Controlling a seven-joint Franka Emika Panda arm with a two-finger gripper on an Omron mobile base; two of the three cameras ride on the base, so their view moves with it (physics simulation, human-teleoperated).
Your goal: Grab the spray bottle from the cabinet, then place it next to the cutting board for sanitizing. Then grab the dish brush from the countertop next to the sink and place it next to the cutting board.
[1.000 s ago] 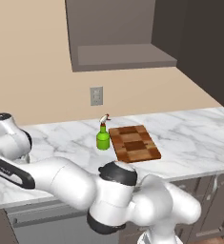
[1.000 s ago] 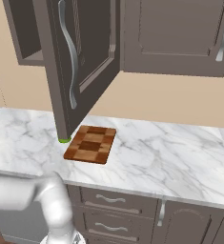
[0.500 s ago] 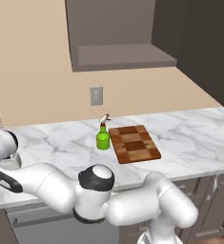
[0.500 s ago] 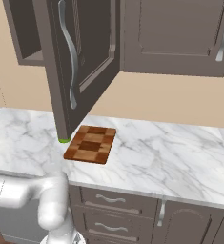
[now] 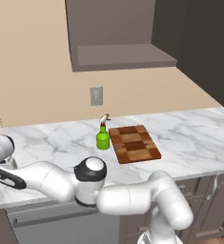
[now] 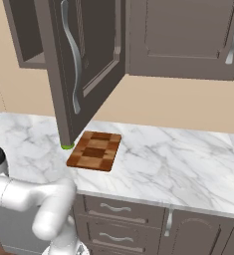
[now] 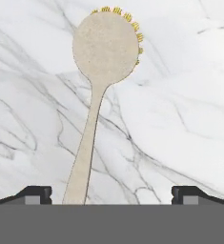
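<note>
While your claw [image 7: 111, 196] stands released, its two dark fingertips [image 7: 35, 194] spread wide at the bottom of the hand view, you look straight down on the small dish brush with a pale cream round head and thin tan stick handle [image 7: 98, 90]. It lies flat on the white marble table with grey veins [image 7: 180, 119], its long axis running from between your fingertips up the hand view, leaning a little right; the head points away from the claw and the handle end sits nearer the left fingertip, with nothing gripped. Short yellow bristles fringe the head's far rim.

From the left base view you get what the hand view lacks: the small bright green spray bottle with a white-and-red trigger nozzle [image 5: 103, 137] stands upright just beside the left edge of the rectangular checkered brown wooden cutting board [image 5: 134, 143], below the dark grey-brown wall cabinet [image 5: 118, 55]. From the right base view, the open cabinet door [image 6: 81, 64] hides all but the bottle's green foot beside the board.
</note>
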